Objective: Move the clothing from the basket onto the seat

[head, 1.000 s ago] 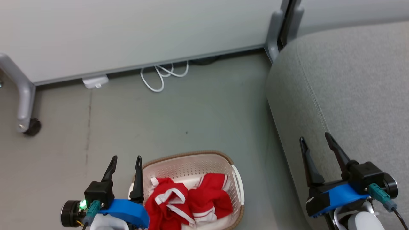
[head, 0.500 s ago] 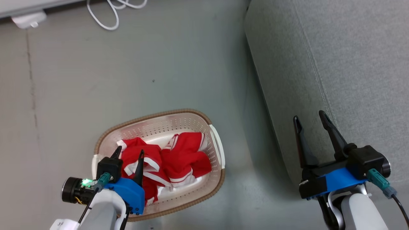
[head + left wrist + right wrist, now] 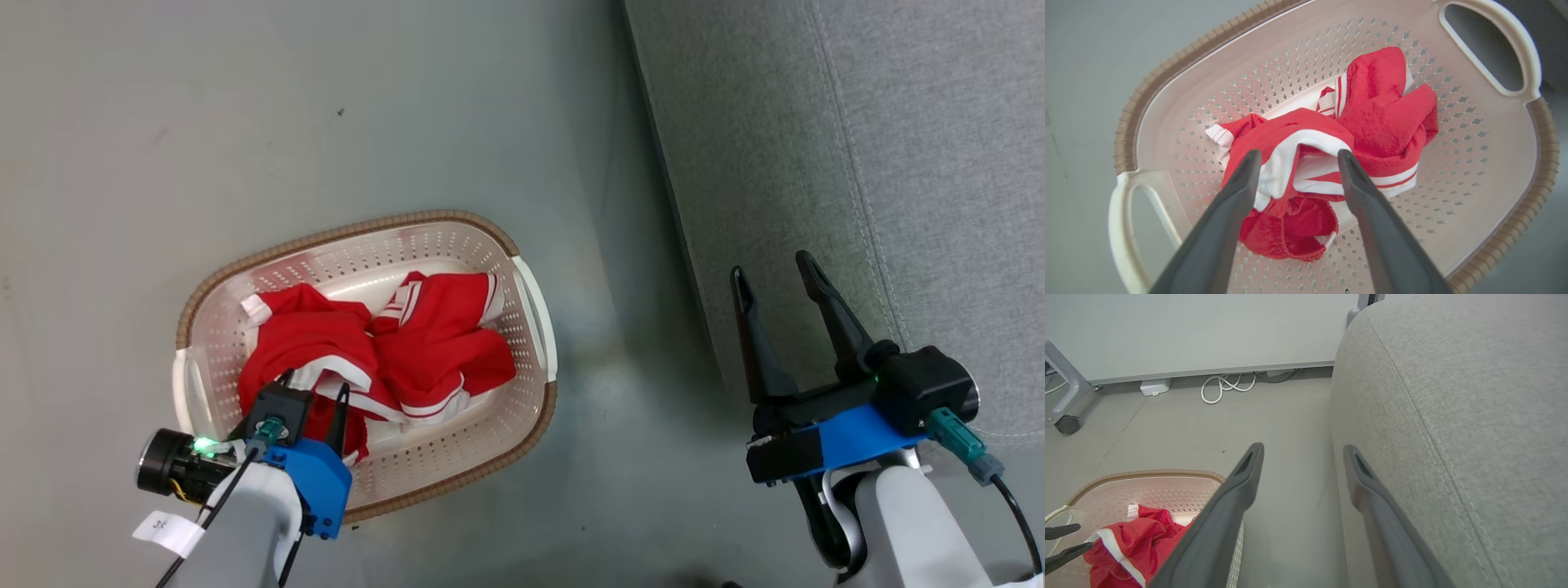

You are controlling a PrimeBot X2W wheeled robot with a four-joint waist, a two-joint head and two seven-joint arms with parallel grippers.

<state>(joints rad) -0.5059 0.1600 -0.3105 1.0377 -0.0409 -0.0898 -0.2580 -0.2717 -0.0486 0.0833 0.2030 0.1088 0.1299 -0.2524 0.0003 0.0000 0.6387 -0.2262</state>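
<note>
The cream perforated basket (image 3: 351, 233) with a brown rim stands on the floor and holds the red clothing (image 3: 424, 343) with white stripes, bunched in two heaps. My left gripper (image 3: 314, 388) is open and hangs just above the nearer heap; in the left wrist view its tips (image 3: 1298, 154) straddle a white-trimmed fold of the clothing (image 3: 1384, 114) without closing on it. My right gripper (image 3: 771, 268) is open and empty, over the front edge of the grey seat (image 3: 898, 122). The right wrist view shows that gripper (image 3: 1303, 447) between the seat (image 3: 1453, 396) and the basket (image 3: 1147, 486).
Grey floor (image 3: 408, 106) lies between basket and seat. In the right wrist view a white coiled cable (image 3: 1224, 386), a small white box (image 3: 1154, 387) and a caster wheel (image 3: 1067, 424) sit along the base of a pale wall panel.
The head camera has tilted down, so the whole picture shifted. My left gripper has gone from beside the basket's rim to down over the clothing inside it. The right gripper stays open by the seat.
</note>
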